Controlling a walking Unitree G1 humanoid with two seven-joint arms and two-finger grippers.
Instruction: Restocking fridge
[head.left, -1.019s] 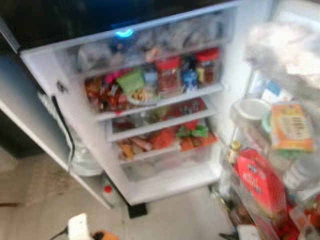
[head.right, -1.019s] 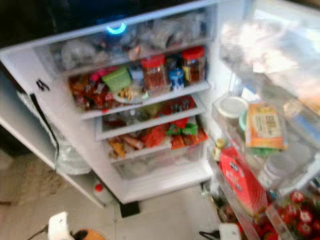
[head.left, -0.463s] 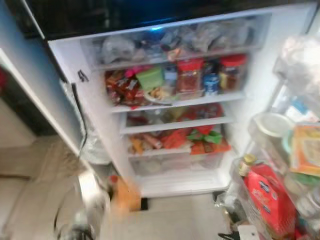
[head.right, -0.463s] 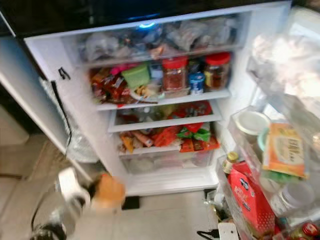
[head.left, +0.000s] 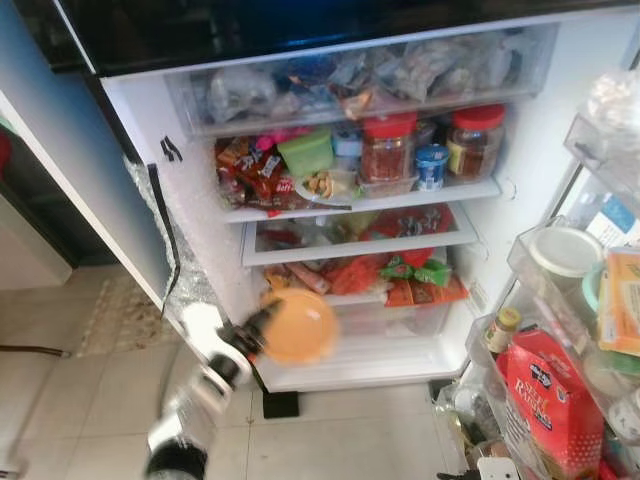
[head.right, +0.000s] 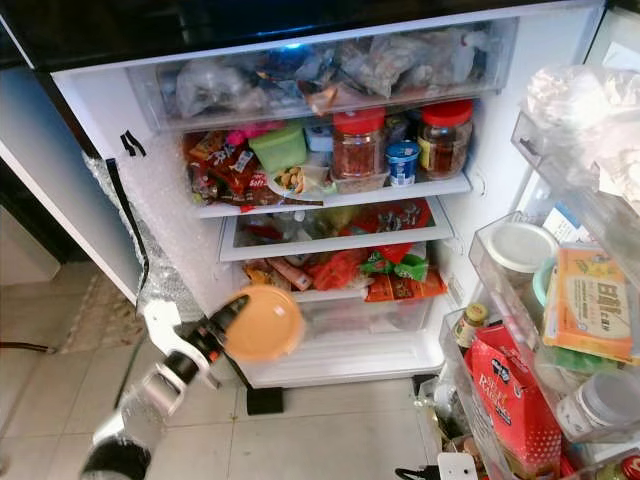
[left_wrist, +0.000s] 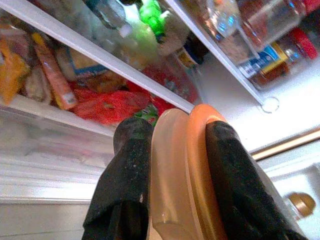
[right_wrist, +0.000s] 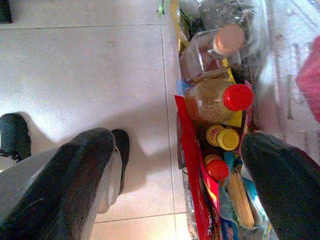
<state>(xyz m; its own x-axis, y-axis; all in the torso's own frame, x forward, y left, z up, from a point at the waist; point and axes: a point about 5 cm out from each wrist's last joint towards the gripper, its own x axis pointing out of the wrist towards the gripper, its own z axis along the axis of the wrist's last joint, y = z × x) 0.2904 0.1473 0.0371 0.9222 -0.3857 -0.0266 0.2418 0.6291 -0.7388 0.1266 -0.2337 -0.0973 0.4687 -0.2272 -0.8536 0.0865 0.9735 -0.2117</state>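
The fridge stands open before me, its shelves packed with jars, packets and tubs. My left gripper is raised in front of the lower shelves, shut on a round orange container with a lid. In the left wrist view both black fingers pinch the orange container edge-on, with the red packets on the lower shelf just beyond. My right gripper hangs open low by the door, over bottles with red lids in the bottom door bin.
The open fridge door on the right carries a red carton, an orange box, a white-lidded tub and jars. Two red-lidded jars stand on the upper shelf. Tiled floor lies below.
My left arm has risen from the floor level toward the lower shelves, carrying the orange container. The camera has swung, and the picture has sharpened.
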